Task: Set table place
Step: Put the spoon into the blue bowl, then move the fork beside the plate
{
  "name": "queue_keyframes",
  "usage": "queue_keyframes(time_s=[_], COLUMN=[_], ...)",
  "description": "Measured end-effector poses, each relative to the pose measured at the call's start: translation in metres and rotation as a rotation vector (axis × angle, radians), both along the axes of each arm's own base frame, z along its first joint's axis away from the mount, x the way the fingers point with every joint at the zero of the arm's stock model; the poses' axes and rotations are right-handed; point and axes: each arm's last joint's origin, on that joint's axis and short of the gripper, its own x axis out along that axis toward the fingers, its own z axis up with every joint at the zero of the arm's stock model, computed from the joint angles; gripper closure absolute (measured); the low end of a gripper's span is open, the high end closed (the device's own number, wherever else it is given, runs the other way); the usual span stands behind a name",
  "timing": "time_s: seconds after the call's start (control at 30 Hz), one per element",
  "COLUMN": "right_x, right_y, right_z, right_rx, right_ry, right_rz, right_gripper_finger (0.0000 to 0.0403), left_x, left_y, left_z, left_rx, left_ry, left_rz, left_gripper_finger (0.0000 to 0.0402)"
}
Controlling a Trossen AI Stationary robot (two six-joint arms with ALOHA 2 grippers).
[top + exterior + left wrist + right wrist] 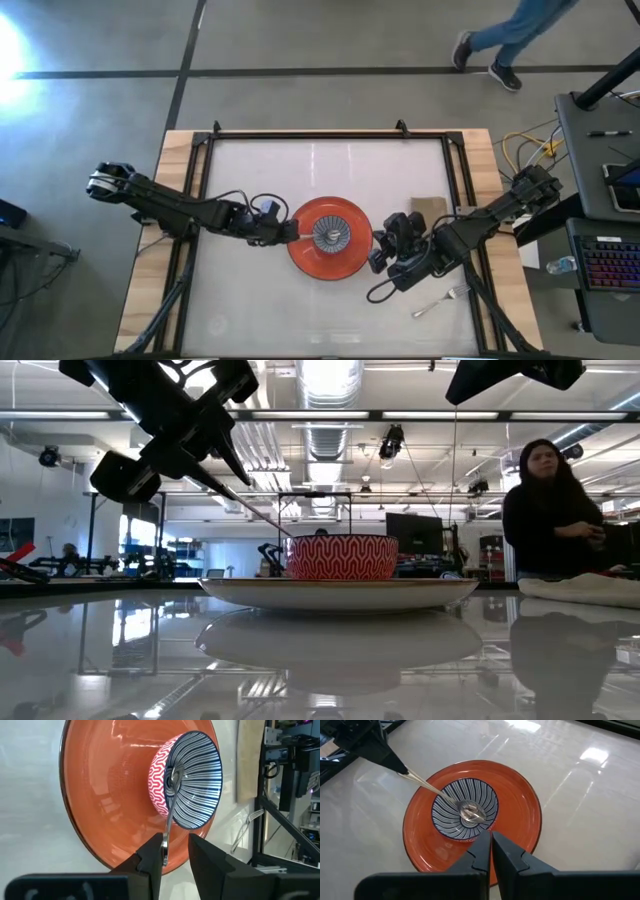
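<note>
An orange plate [328,240] lies on the white table [330,165]. A striped bowl [330,233] with a red patterned outside [342,557] stands on it. A metal spoon [465,810] lies with its scoop in the bowl, and its handle slants up over the rim toward the table's left. My left gripper [176,851] is left of the plate, narrowly open, with the handle's free end [165,847] between its fingers. My right gripper [491,845] is shut and empty, just right of the plate. My left gripper has the spoon handle's free end [165,851] between its two fingers, close against one finger [152,855]. A gap shows to the other finger [205,855]. I cannot tell whether the near finger touches the handle. The fingers come from the table's left, along the handle.
A fork [440,300] lies near the front right of the table. A tan napkin [428,207] lies right of the plate, partly under my right arm. A person [555,510] stands beyond the table, and a grey desk with a keyboard [610,265] is at the right.
</note>
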Motion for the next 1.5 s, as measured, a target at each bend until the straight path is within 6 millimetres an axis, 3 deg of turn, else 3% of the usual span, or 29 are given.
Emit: queue_keyframes(time_s=[0.53,1.17,1.33,1.5], right_x=[-0.001,-0.002,-0.007,-0.021], right_y=[0.0,-0.001,0.0,0.003], right_z=[-0.003,-0.008,-0.015,-0.029], right_rx=[-0.004,-0.038,0.031,0.127], right_ry=[0.007,0.049,0.193,0.392], right_rz=[0.0,0.037,0.135,0.2], right_gripper_finger=[0.0394,0.0394,0.0394,0.0394], left_x=[-0.005,-0.033,-0.039,-0.033], left_y=[0.0,0.006,0.002,-0.013], left_z=[-0.001,0.005,0.01,0.023], left_rx=[0.011,0.093,0.138,0.174], left_ry=[0.053,0.188,0.176,0.013], left_rz=[-0.043,-0.098,-0.166,-0.267], left_gripper_finger=[0.0324,0.0324,0.0324,0.0324])
